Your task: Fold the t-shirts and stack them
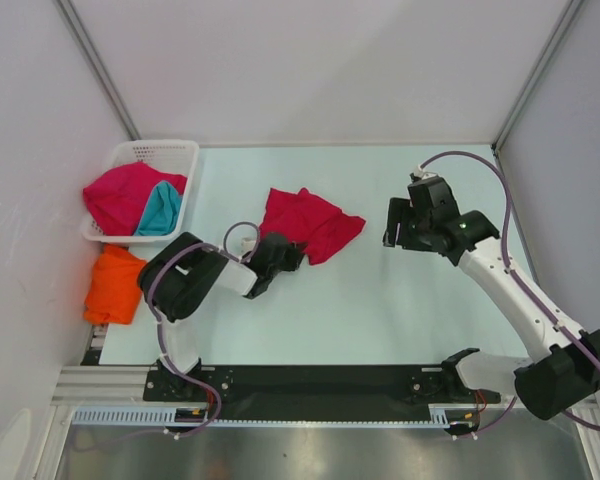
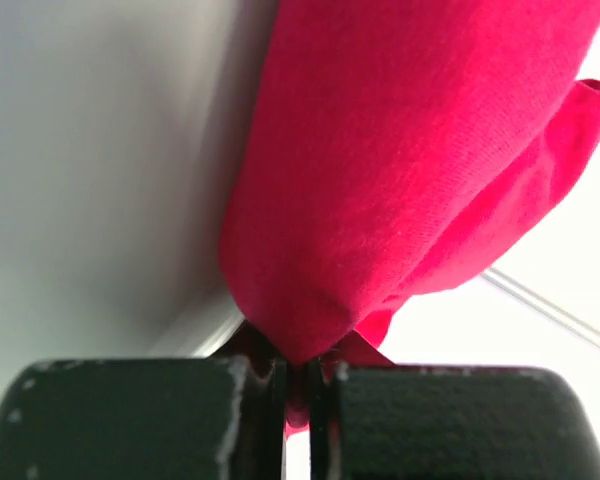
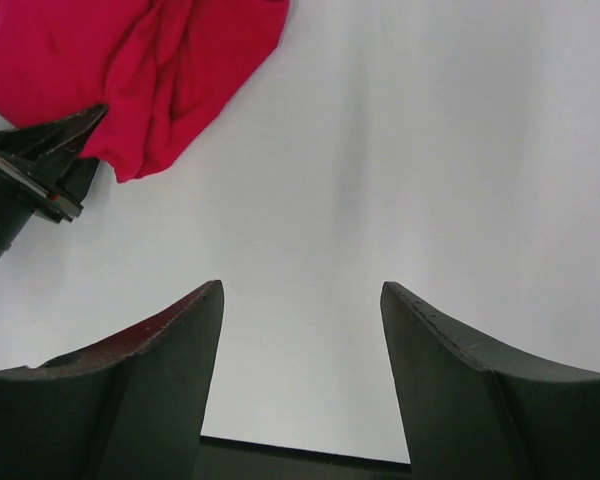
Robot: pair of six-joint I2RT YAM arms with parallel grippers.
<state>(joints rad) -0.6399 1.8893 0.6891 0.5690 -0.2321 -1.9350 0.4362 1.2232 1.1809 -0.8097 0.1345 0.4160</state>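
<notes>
A crumpled crimson-red t-shirt (image 1: 310, 222) lies on the table's middle; it also shows in the left wrist view (image 2: 410, 160) and the right wrist view (image 3: 140, 60). My left gripper (image 1: 285, 252) is shut on this shirt's near-left edge, the cloth pinched between its jaws (image 2: 300, 400). My right gripper (image 1: 398, 238) is open and empty above bare table to the shirt's right (image 3: 300, 300). A second crimson-red t-shirt (image 1: 125, 192) and a teal t-shirt (image 1: 160, 212) lie in the white basket (image 1: 155, 153). A bright orange t-shirt (image 1: 115, 285) lies at the table's left edge.
The white lattice basket stands at the back left corner. White walls enclose the table on the left, back and right. A black rail (image 1: 310, 380) runs along the near edge between the arm bases.
</notes>
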